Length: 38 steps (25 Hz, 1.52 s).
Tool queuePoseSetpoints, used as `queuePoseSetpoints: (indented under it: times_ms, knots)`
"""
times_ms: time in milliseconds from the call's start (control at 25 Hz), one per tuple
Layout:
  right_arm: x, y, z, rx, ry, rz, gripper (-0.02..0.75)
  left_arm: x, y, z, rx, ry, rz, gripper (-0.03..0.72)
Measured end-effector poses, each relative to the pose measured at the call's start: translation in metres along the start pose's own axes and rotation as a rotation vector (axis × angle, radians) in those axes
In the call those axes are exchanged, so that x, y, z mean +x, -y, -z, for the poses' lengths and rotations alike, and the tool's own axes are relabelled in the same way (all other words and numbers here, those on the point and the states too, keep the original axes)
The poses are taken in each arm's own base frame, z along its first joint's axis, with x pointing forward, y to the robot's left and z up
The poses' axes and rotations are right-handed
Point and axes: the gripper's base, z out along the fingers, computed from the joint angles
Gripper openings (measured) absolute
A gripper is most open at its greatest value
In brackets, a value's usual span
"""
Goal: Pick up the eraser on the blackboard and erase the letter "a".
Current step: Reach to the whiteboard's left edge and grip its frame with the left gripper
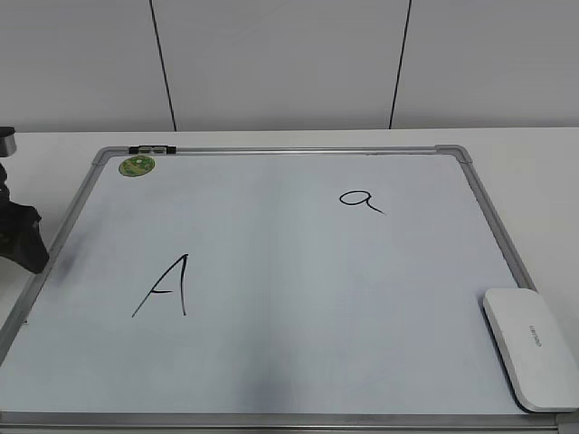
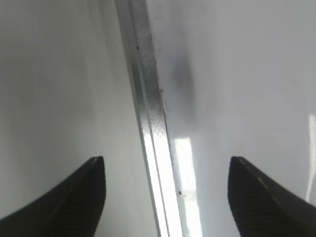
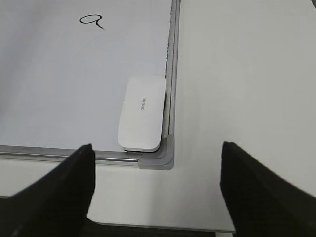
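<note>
The eraser (image 1: 534, 346) is a flat white oblong lying in the blackboard's near right corner; it also shows in the right wrist view (image 3: 142, 113). The blackboard (image 1: 289, 154) is a white board with a silver frame. The small letter "a" (image 1: 360, 200) sits at its upper right, also in the right wrist view (image 3: 93, 20). My right gripper (image 3: 157, 190) is open and empty, above bare table near the board's corner, apart from the eraser. My left gripper (image 2: 165, 195) is open and empty over the board's left frame edge (image 2: 150, 118).
A larger capital "A" (image 1: 167, 285) is drawn at the board's lower left. A small round green disc (image 1: 137, 165) sits at the upper left corner. The left arm (image 1: 18, 231) stands at the board's left edge. White table (image 3: 237, 74) surrounds the board.
</note>
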Motion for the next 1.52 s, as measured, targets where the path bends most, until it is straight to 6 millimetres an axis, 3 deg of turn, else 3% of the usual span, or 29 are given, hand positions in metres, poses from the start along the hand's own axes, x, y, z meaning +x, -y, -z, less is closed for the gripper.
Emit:
queuePoseSetpoints:
  times_ms: [560, 800, 1320, 1520]
  knots:
    - [0.000, 0.000, 0.000, 0.000, 0.000, 0.000, 0.586, -0.051, -0.019, -0.029, 0.083, -0.095, -0.087, 0.491]
    - [0.000, 0.000, 0.000, 0.000, 0.000, 0.000, 0.587, -0.056, -0.032, -0.039, 0.097, -0.114, -0.073, 0.421]
    - [0.000, 0.000, 0.000, 0.000, 0.000, 0.000, 0.586, -0.059, -0.034, -0.037, 0.146, -0.066, -0.059, 0.374]
    - [0.000, 0.000, 0.000, 0.000, 0.000, 0.000, 0.587, -0.059, -0.036, -0.048, 0.154, -0.083, -0.050, 0.370]
